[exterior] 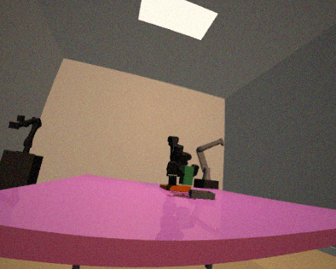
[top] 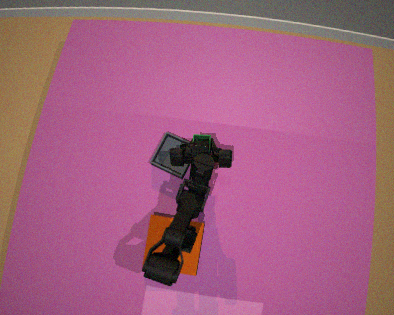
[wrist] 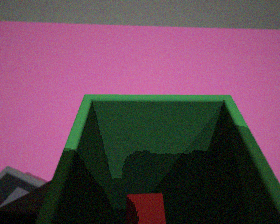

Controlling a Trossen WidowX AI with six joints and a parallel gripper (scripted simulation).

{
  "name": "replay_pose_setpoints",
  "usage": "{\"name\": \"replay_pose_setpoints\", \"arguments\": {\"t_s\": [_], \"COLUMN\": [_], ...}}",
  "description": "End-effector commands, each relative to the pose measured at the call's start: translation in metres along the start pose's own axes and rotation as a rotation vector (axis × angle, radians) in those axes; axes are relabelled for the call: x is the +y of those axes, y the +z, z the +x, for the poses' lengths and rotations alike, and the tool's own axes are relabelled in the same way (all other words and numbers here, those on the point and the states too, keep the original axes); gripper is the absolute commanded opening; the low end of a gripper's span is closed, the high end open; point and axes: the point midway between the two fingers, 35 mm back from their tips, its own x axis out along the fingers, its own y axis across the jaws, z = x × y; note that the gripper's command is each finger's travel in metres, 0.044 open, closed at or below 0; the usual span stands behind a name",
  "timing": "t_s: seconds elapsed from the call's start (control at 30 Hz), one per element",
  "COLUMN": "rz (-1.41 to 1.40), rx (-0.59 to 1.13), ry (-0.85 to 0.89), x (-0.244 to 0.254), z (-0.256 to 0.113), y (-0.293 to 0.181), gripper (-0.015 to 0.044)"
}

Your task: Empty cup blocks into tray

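Your claw (top: pixel 202 151) (exterior: pixel 188 170) is closed on the green cup (top: pixel 202 137) (exterior: pixel 188 175) (wrist: pixel 157 98), which you hold upright; the wrist view alone lets you see inside, where a red block (wrist: pixel 147 207) lies, while the exterior view shows you the cup's outer side. From the top you see the cup beside the gray tray (top: pixel 157 165) (exterior: pixel 202 194) (wrist: pixel 7 171), part of which the arm (top: pixel 189 204) (exterior: pixel 175 154) hides; the wrist view gives you only a tray corner; beyond, the top view shows you the orange base plate (top: pixel 191 268) (exterior: pixel 181 188) on the pink table (top: pixel 287 179) (exterior: pixel 95 213) (wrist: pixel 150 60).
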Motion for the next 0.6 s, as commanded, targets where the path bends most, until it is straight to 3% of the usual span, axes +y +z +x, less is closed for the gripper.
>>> {"name": "replay_pose_setpoints", "arguments": {"t_s": [0.0, 0.57], "rz": [-0.004, -0.038], "rx": [-0.006, -0.015], "ry": [0.012, 0.093], "x": [0.009, 0.066], "z": [0.005, 0.019], "y": [0.005, 0.018], "gripper": [0.0000, 0.0000]}}
